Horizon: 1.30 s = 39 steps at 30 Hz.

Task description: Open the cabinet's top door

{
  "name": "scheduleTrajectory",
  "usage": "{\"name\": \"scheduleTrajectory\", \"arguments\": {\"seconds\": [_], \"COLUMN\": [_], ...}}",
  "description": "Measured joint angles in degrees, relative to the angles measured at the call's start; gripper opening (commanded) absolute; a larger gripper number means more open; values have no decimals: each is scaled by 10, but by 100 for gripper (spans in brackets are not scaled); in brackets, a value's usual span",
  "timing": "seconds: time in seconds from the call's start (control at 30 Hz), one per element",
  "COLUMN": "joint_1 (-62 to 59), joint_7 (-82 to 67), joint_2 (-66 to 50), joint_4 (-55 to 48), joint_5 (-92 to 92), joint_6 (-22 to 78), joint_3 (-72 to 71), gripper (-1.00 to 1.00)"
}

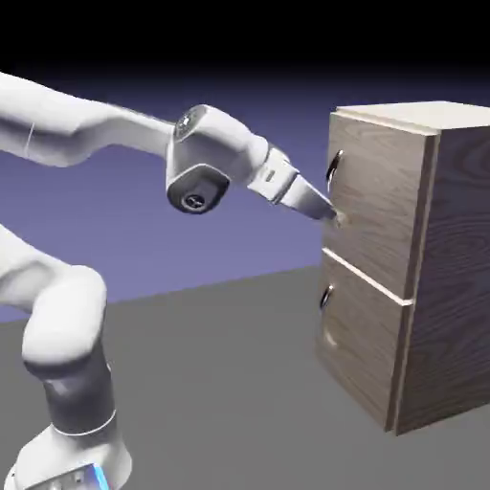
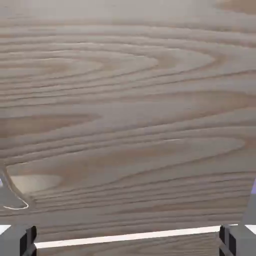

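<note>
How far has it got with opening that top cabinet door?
Done: the arm has reached the cabinet, and its gripper sits right at the top door, below the small dark handle. In hand: the jaws are wide open, and the hand view shows only wood grain up close. Left: nothing is gripped yet, and the door looks fully shut, flush with the lower panel, so grasping the handle and pulling remain.

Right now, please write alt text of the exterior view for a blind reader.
A white robot arm's open pincer points at the cabinet's closed top door, below its dark handle. A lower panel sits beneath.
</note>
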<state>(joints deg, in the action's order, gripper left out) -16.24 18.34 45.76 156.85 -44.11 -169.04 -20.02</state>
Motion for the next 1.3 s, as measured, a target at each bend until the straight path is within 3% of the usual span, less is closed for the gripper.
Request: {"name": "scheduleTrajectory", "arguments": {"seconds": [1.3], "joint_1": [-373], "joint_7": [-531], "joint_2": [289], "joint_4": [-91], "joint_5": [-972], "joint_6": [109], "joint_3": [-441], "gripper": [0]}}
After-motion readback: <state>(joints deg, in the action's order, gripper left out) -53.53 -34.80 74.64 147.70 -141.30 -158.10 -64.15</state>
